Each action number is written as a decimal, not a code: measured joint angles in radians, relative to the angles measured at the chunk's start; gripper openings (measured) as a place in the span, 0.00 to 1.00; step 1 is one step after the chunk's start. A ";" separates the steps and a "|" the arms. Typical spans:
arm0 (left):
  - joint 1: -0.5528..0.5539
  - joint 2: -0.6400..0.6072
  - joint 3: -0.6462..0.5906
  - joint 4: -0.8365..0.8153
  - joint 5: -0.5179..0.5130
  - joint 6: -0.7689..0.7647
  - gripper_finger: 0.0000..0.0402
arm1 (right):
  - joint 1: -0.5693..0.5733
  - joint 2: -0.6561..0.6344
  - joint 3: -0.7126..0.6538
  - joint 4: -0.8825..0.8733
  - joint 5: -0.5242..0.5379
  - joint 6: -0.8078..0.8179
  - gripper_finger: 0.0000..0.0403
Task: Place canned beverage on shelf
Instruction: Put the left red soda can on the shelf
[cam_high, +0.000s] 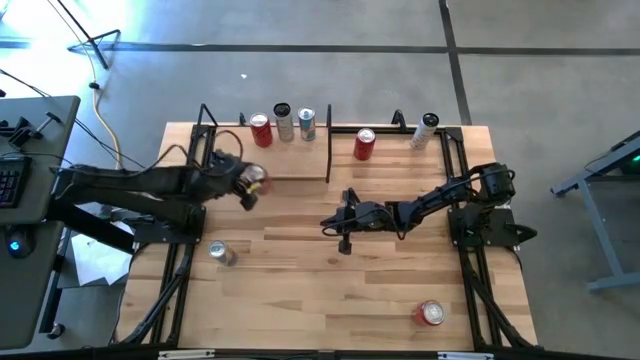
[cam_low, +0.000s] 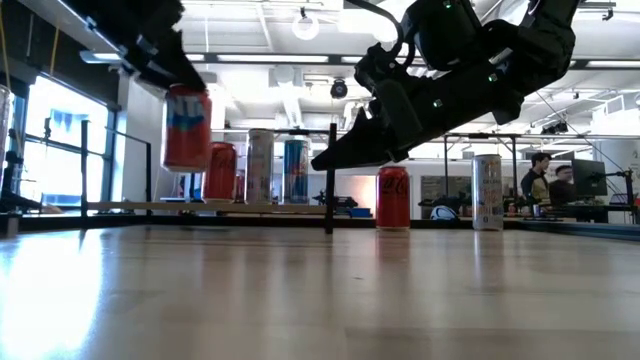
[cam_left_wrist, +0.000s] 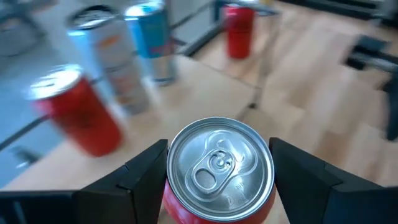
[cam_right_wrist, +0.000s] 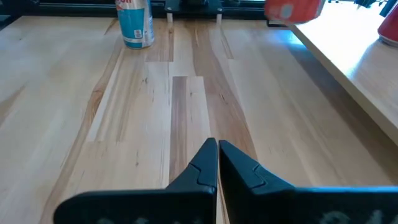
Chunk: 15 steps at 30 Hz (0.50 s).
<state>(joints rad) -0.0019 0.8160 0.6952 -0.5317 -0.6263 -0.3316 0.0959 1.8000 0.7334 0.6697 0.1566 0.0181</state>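
Grey concrete floor (cam_high: 300, 25), bright window (cam_low: 50, 140) and white ceiling beams (cam_low: 290, 85) surround the table.

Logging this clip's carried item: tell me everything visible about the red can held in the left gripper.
The red aluminium drink can has a silver top with its pull tab flat, so it looks unopened. It stands upright, clamped by its sides between the left gripper's dark fingers. In the low view it hangs in the air, above the pale wood shelf and touching nothing else, in front of three cans already standing there.
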 joint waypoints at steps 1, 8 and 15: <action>0.017 -0.019 0.000 -0.024 -0.014 0.000 0.58 | 0.000 0.000 0.000 0.000 0.000 0.000 0.00; 0.178 -0.066 0.001 -0.137 -0.055 0.066 0.58 | 0.000 0.000 0.000 0.000 0.000 0.000 0.00; 0.383 -0.040 0.001 -0.080 0.041 0.229 0.58 | 0.000 0.000 0.000 0.000 -0.002 0.000 0.00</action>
<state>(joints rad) 0.3815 0.7761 0.6960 -0.6117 -0.5853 -0.1022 0.0959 1.8000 0.7330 0.6697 0.1551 0.0181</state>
